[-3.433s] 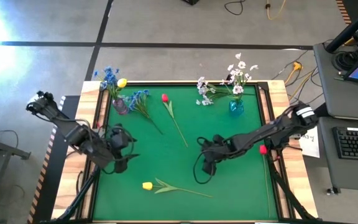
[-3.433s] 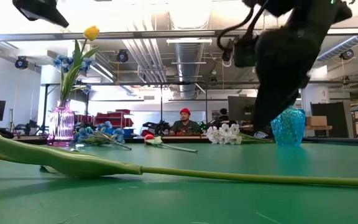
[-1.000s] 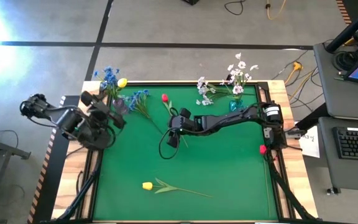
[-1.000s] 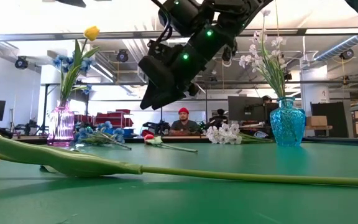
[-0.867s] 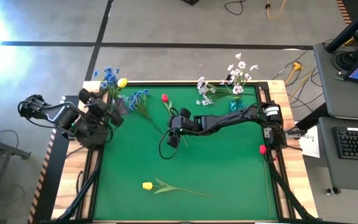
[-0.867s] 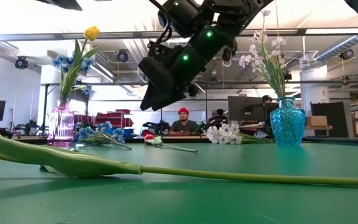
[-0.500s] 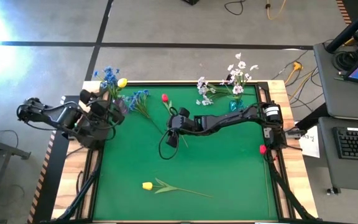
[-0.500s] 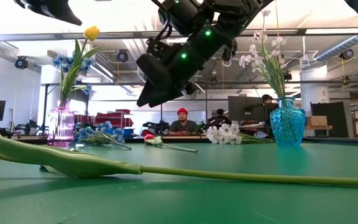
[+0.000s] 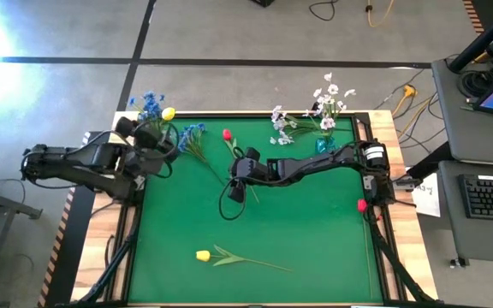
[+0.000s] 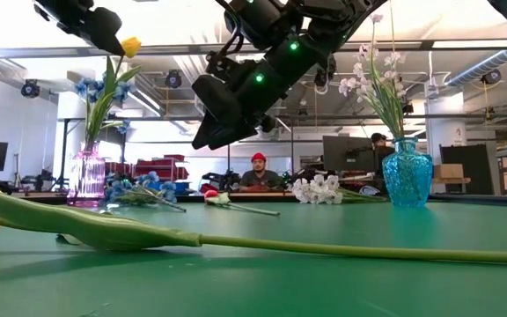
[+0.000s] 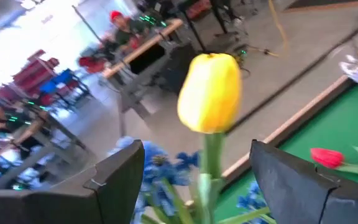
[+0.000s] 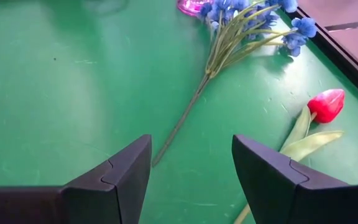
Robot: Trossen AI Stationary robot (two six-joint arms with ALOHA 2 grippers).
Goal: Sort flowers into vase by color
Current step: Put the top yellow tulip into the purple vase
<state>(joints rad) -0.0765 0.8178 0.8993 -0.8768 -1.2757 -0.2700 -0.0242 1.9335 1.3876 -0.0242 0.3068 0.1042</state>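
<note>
A yellow tulip (image 11: 209, 92) stands with blue clusters (image 9: 150, 104) in the purple vase (image 9: 166, 145) at the far left. My left gripper (image 9: 154, 137) is open up beside it; in the left wrist view (image 11: 194, 152) its fingers stand on either side of the tulip's stem without touching. My right gripper (image 9: 234, 175) is open and empty above the mat's middle (image 12: 191, 146). Below it lie a red tulip (image 12: 326, 104) and a blue cluster (image 12: 253, 18) with its long stem. White blossoms stand in the blue vase (image 9: 324, 146). A second yellow tulip (image 9: 204, 255) lies near the front edge.
A spray of white blossoms (image 9: 281, 128) lies on the mat beside the blue vase. The green mat (image 9: 315, 239) has a raised wooden rim (image 9: 383, 197). In the low view the near yellow tulip's stem (image 10: 280, 246) runs across the front. A person (image 10: 255, 174) sits in the room behind.
My left gripper has gone toward the table's far edge and up to the purple vase, until its open fingers stand around the yellow tulip's stem. The flowers have kept their places.
</note>
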